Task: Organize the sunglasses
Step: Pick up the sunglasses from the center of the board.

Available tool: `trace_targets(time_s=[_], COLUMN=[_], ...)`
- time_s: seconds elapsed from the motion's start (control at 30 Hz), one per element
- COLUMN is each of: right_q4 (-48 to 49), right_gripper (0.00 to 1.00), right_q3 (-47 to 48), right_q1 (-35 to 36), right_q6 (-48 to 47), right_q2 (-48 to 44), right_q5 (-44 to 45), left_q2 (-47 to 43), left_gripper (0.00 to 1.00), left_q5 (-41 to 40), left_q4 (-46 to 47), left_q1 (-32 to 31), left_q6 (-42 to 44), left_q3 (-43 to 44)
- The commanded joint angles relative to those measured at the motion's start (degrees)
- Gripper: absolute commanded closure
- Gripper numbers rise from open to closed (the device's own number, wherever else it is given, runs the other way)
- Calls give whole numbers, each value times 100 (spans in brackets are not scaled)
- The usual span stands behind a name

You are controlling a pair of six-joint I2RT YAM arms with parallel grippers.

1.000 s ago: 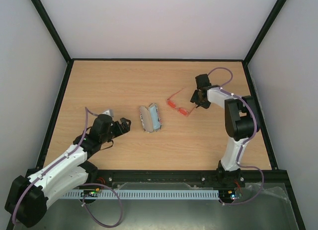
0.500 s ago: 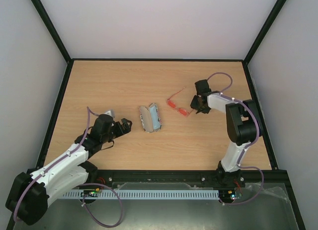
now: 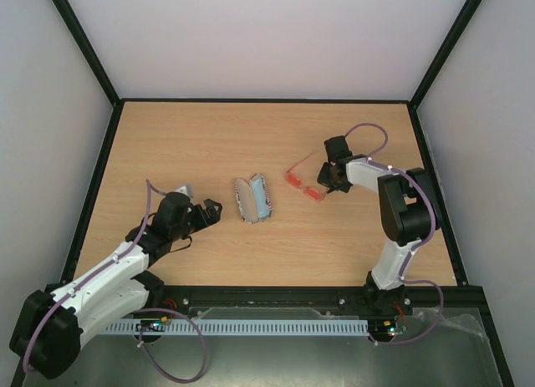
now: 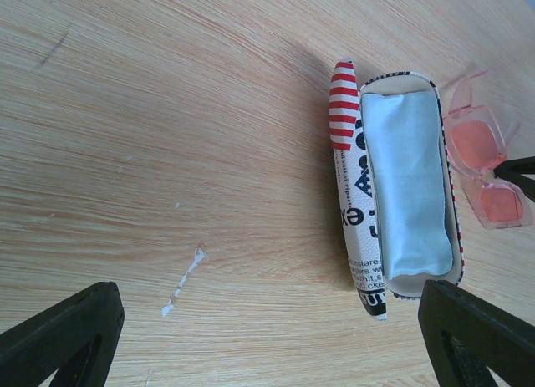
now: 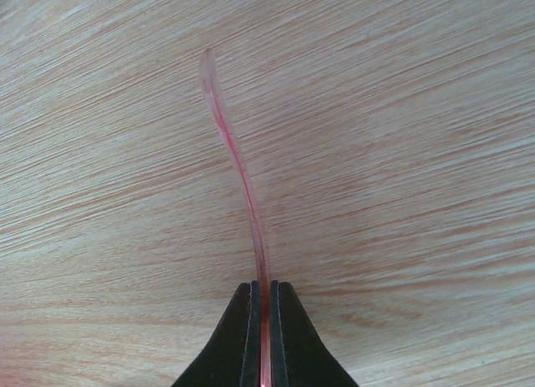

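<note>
- Two orange-red lenses of the sunglasses [image 3: 304, 185] lie on the table [image 3: 209, 145], just right of the open flag-patterned case [image 3: 253, 198].
- One thin temple arm is pinched in the right gripper [image 5: 263, 293], whose jaws are nearly closed.
- Spread wide and empty, the left gripper [image 3: 210, 210] points toward the case.

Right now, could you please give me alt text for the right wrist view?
The right end effector is shut on one thin, reddish arm of the sunglasses, which curves away over a wooden table.

white walls [image 3: 267, 36] and black frame [image 3: 84, 44] mark a lab cell
</note>
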Motion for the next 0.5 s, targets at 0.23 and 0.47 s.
trace_targets(time_s=[0.23, 0.47], right_q4=[-254, -586], right_gripper=[99, 99], right_q3=[356, 348], right_q1=[125, 994], right_q6=[-487, -1157], right_q2=[-618, -1852], right_q5=[760, 1310], left_q2=[-25, 372], left_gripper=[1, 1], left_q5=[262, 356], left_q4=[-92, -1286], left_q1=[43, 43], left_q6=[269, 1068], left_q3=[243, 1550])
